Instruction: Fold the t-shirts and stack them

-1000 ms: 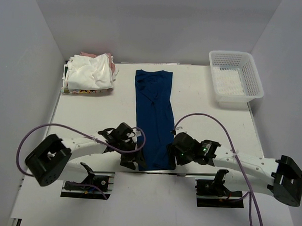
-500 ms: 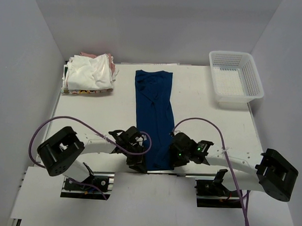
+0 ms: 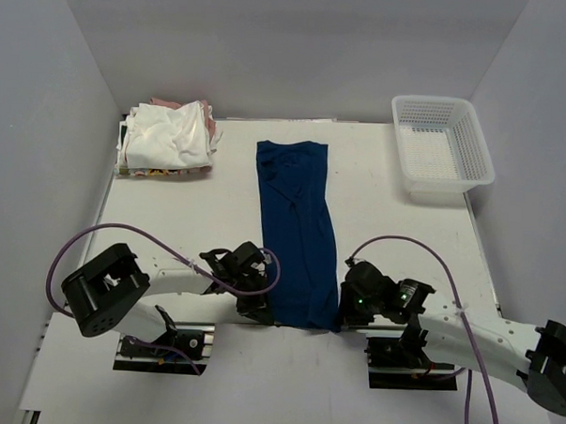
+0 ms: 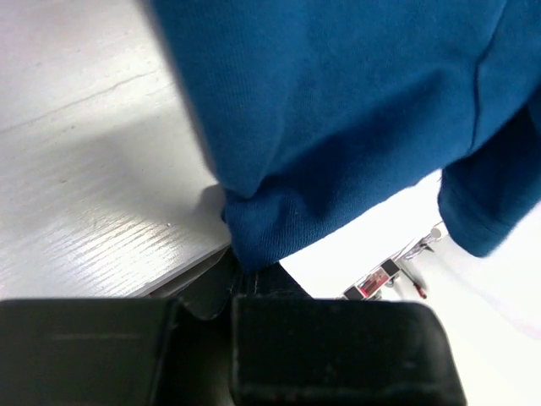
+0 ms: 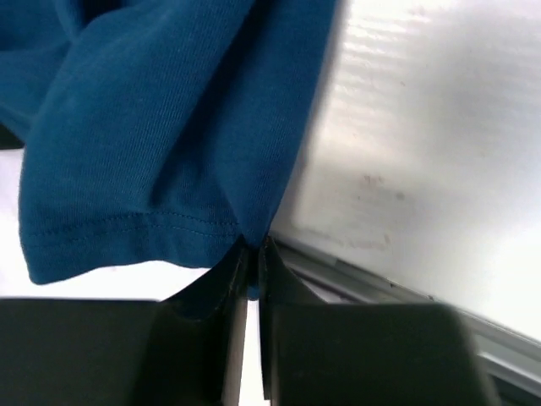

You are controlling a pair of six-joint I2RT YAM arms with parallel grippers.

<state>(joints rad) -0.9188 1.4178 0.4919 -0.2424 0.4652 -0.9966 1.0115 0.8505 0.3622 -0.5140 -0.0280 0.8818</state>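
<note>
Left gripper (image 3: 259, 312) and right gripper (image 3: 345, 320) each pinch the blue shirt's (image 3: 296, 227) near corners (cross-fold pending); the heap (image 3: 169, 137) is already folded.

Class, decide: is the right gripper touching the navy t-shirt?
Touching. In the right wrist view the right gripper pinches the hem corner of the navy t-shirt, with no gap.

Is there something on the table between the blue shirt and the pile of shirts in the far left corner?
Nothing visible. Only bare table lies between the navy t-shirt and the pile; the basket stands far right, out of the way.
</note>
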